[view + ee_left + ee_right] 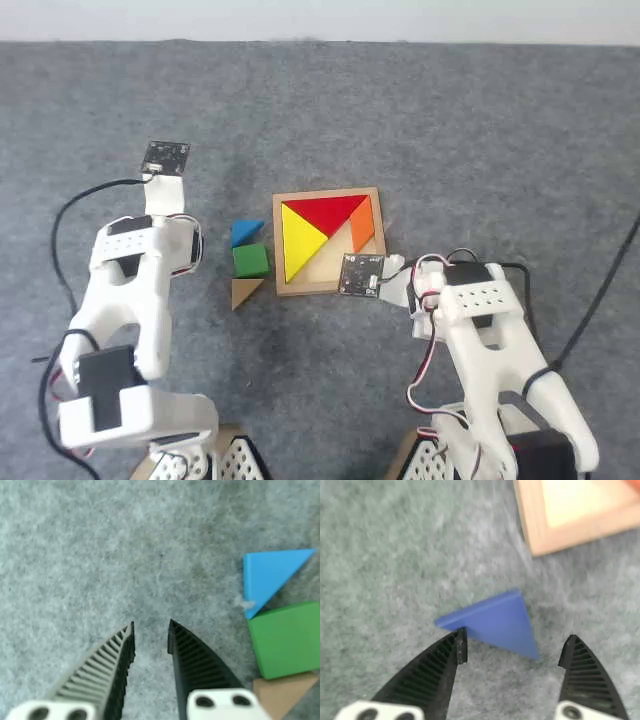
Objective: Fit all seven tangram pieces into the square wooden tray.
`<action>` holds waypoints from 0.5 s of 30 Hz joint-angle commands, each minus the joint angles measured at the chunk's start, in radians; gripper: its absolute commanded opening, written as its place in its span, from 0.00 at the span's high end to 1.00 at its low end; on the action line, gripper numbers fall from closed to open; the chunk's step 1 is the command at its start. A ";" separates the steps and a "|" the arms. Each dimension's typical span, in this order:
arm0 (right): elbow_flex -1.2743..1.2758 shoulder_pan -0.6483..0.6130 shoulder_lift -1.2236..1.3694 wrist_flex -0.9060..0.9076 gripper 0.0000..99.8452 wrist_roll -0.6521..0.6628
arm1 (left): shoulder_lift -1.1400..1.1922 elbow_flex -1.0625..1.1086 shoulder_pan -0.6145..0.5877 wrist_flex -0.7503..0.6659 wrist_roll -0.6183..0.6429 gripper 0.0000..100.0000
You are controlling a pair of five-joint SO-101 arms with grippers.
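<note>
The square wooden tray [278, 245] lies flat on the grey felt-like table cover [450, 120], one corner just ahead of the right gripper [517, 636]. Inside it, a red triangle piece [325, 210], a yellow triangle piece [298, 240] and a small orange piece [363, 228] sit packed together. The tray's pale floor shows on the side nearest that gripper.

The right gripper's fingers are spread wide and grip nothing. A dark blue triangle piece [495, 622] lies flat on the cover between them (whether a fingertip touches its edge I cannot tell). From above, this piece is hidden under the right gripper's white body, and the arm's wrist board [361, 275] covers the tray's nearest corner.

On the tray's other side, toward the left gripper [150, 625], three loose pieces lie in a row, touching or nearly so. They are a light blue triangle piece [244, 232], a green square block [250, 261] and a tan wooden triangle piece [243, 291], the last cut off at the left wrist view's edge. The left gripper hangs near them over the cover, its fingers a narrow gap apart, holding nothing.

Beyond the tray, a broad stretch of grey cover reaches to a pale strip [320, 20] along the far edge.
</note>
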 commanded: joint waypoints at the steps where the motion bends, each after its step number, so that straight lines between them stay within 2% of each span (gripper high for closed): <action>1: -0.008 -0.013 -0.002 -0.042 0.71 0.008 | -0.057 -0.005 -0.005 -0.026 -0.008 0.90; 4: -0.008 -0.030 -0.002 -0.077 0.71 -0.063 | -0.057 -0.005 -0.005 -0.023 -0.008 0.90; 9: -0.008 -0.070 -0.002 -0.154 0.71 -0.315 | -0.057 -0.005 -0.006 -0.021 -0.038 0.90; 15: -0.008 -0.062 -0.002 -0.136 0.71 -0.502 | -0.057 -0.005 -0.006 -0.018 -0.041 0.90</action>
